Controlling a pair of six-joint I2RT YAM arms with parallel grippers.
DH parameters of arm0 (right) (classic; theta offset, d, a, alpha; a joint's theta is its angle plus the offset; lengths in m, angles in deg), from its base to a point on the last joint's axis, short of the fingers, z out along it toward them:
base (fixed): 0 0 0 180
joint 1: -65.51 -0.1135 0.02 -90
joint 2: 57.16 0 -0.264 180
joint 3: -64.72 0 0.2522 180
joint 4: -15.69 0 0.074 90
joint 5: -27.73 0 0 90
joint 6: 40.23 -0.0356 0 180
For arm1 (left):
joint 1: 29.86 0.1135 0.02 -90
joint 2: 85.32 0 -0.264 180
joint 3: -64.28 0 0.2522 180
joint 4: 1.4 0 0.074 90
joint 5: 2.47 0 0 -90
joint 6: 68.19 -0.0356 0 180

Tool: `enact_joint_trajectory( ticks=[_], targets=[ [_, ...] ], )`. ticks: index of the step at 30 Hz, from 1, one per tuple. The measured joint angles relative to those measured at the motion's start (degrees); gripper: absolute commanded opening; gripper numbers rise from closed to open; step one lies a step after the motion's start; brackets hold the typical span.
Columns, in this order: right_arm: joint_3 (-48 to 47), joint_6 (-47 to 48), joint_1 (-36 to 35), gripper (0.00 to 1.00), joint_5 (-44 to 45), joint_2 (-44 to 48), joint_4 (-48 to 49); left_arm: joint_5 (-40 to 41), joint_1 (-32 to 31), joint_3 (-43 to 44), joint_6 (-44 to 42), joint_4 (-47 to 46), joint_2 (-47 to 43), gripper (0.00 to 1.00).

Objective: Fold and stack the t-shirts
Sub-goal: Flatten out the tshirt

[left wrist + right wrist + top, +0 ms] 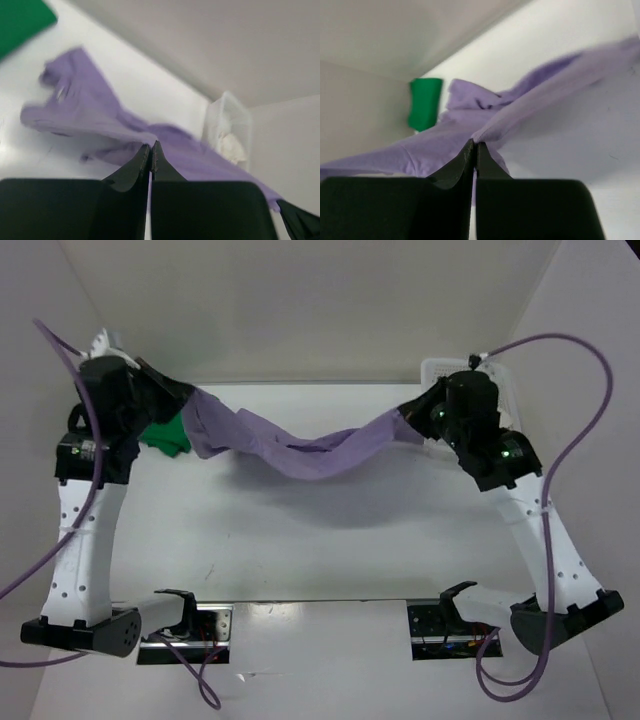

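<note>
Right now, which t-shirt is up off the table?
The lavender-purple cloth t-shirt: it sags in mid-air, each end pinched in shut jaws. The bright green cloth t-shirt lies folded on the table at the far left.

No legible text, label, brand, number or sign on any surface in view.

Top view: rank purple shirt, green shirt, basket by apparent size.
1. purple shirt, by far the largest, spanning mid-frame.
2-3. green shirt and basket: only scraps show behind the left arm and right arm, so unranked.
</note>
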Motion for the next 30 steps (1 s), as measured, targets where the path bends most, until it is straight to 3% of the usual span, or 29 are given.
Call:
enact_joint_trajectory(
  ticks=[5, 12, 15, 19, 22, 26, 30],
  targets=[
    [-21.9, 3.4, -1.6, 0.0, 0.8, -1.0, -6.7, 2.3, 0.0, 22.7, -2.1, 3.1, 5.7, 0.04],
    [-41.3, 6.2, 0.7, 0.0, -1.7, -5.1, -8.1, 5.9, 0.0, 41.2, -4.7, 3.7, 11.5, 0.06],
    [-41.8, 6.8, 3.1, 0.0, -4.2, -8.3, -6.7, 7.4, 0.0, 43.0, -6.0, 3.2, 14.3, 0.07],
    [-43.0, 7.2, 4.1, 0.0, -6.6, -19.0, -5.0, 9.4, 0.1, 42.9, -7.9, 2.3, 20.4, 0.08],
    [-49.4, 7.5, 4.1, 0.0, -7.9, -32.0, -4.7, 7.6, 2.1, 42.3, -8.6, 1.0, 27.7, 0.08],
    [-65.9, 7.6, 4.4, 0.0, -9.7, -50.7, -7.3, 1.6, 7.4, 41.1, -6.7, 0.8, 38.0, 0.08],
    [-69.4, 6.8, 5.0, 0.0, -11.5, -54.4, -7.2, -0.6, 10.3, 42.2, -5.6, 2.1, 41.0, 0.1]
  ],
)
